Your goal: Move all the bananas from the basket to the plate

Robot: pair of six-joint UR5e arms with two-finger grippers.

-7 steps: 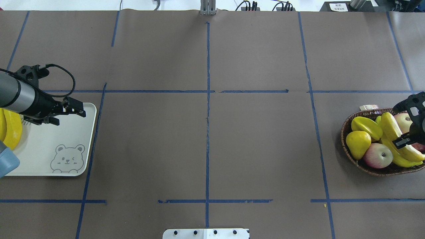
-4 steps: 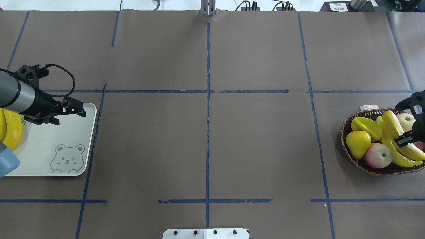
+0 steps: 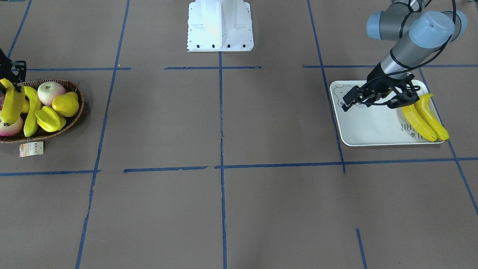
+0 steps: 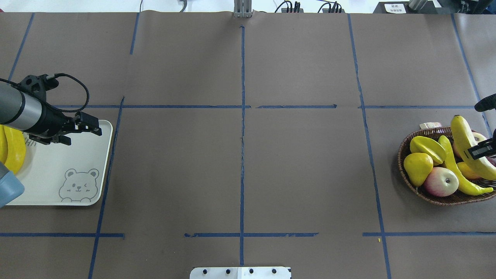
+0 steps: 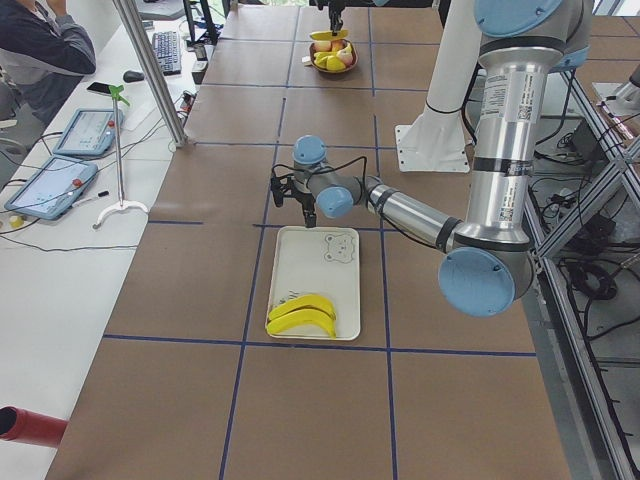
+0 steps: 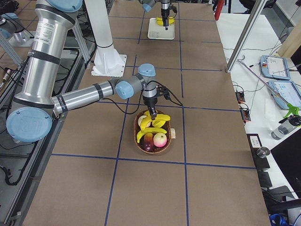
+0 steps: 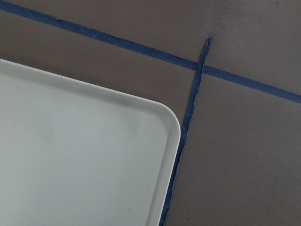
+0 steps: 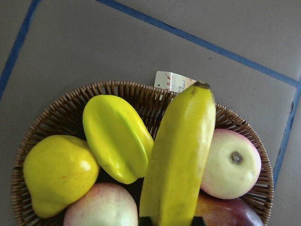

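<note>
Raised since a second ago: right gripper (image 4: 480, 149), closed on banana (image 4: 463, 135), now above basket (image 4: 434, 199). Other banana (image 4: 459, 176) inside; two bananas (image 3: 425, 116) on plate (image 4: 58, 166). Left gripper (image 4: 91, 130) agape, empty, over plate. Risk: glossy skin, banana may pivot or slip in carry. Counter (image 4: 302, 174): brown paper, blue tape (image 4: 242, 155) grid; desks (image 5: 70, 170) alongside.

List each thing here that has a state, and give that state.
Held banana: raised over the basket.
Right gripper: jaws shut on the held banana.
Remaining banana: lying in the basket among other fruit.
Delivered bananas: two, lying side by side on the plate.
Left gripper: jaws open, empty, above the plate's edge.
</note>
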